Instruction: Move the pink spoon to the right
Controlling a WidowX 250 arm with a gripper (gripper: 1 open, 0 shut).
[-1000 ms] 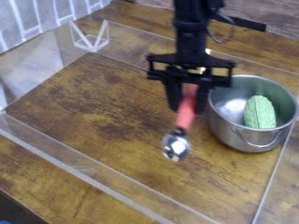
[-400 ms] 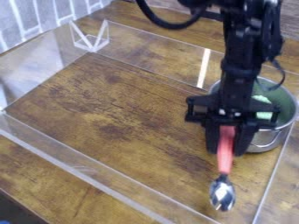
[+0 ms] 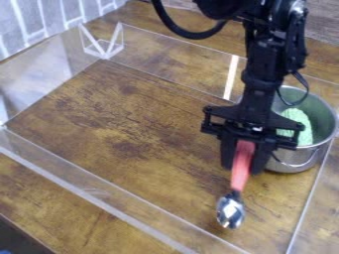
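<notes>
The pink spoon [image 3: 239, 177] was seen beneath the fingers [image 3: 244, 145], its handle clamped between them, its bowl directed toward the lower edge of the view, over the wooden desk [image 3: 126, 129]. The steel pot [image 3: 294, 162], with a green ridged object [image 3: 296, 120] inside, was partly hidden.
</notes>
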